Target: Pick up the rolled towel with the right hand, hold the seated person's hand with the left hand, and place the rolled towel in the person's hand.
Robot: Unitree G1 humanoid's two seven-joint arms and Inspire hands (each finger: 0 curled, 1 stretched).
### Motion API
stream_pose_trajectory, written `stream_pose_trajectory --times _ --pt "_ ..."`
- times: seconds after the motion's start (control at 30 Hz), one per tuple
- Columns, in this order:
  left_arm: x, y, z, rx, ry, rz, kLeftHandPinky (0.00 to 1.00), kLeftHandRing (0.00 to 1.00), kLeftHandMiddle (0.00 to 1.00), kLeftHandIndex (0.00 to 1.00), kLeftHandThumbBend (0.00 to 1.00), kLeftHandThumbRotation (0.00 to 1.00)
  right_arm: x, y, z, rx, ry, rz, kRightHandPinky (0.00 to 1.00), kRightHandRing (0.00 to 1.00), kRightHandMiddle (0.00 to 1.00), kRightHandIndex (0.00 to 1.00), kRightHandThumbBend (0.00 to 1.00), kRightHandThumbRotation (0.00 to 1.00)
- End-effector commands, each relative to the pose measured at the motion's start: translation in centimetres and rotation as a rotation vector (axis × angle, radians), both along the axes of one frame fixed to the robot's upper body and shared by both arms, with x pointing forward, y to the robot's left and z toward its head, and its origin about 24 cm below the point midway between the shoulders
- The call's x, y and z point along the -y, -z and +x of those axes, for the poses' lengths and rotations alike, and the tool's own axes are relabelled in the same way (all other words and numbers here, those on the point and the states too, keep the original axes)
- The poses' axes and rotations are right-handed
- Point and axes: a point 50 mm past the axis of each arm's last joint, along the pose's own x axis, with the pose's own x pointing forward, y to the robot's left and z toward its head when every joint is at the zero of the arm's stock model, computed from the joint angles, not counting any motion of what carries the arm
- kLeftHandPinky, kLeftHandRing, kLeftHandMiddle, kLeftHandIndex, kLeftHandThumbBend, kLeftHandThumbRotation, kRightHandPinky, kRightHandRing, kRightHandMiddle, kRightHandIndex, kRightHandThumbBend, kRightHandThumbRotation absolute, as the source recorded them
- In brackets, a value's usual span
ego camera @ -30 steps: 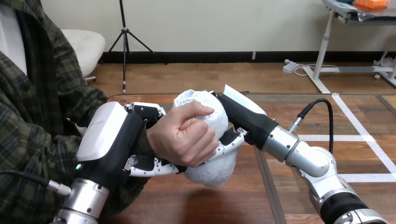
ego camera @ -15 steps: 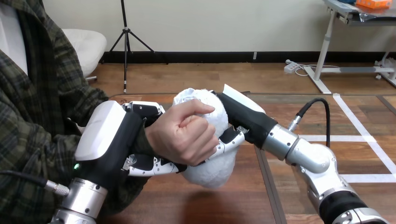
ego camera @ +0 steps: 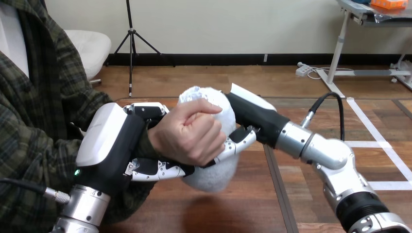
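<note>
The rolled towel is white terry cloth, fluffy and matt. The left hand has a smooth, slightly glossy white plastic shell over matt black plastic, and the right hand looks the same. The left forearm and the right forearm are silver metal with a soft shine. The table is smooth brown wood with a faint gloss.

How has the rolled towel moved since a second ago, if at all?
Yes, slightly: the rolled towel has drifted left and a little up, away from the dark seam in the table, together with the person's hand in front of it.
</note>
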Motion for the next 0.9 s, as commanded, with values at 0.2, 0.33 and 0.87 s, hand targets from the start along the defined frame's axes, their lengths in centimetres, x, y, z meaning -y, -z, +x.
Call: stream_pose_trajectory --times 0.2,0.33,0.87 --pt "0.3 0.0 0.8 0.022 0.012 0.001 0.49 0.54 0.6 0.65 1.0 0.2 -0.3 -6.3 1.1 0.193 -0.011 0.132 0.7 0.77 0.8 0.81 0.97 0.3" --pt "0.0 -0.1 0.7 0.022 0.002 0.026 0.54 0.61 0.67 0.74 1.0 0.29 0.4 -6.5 1.1 0.198 0.01 0.147 0.69 0.76 0.79 0.81 0.98 0.3" --pt "-1.0 -1.1 0.6 0.047 -0.016 0.107 0.64 0.76 0.84 0.87 1.0 0.36 2.2 -6.7 0.9 0.21 0.05 0.162 0.66 0.74 0.77 0.82 0.95 0.31"
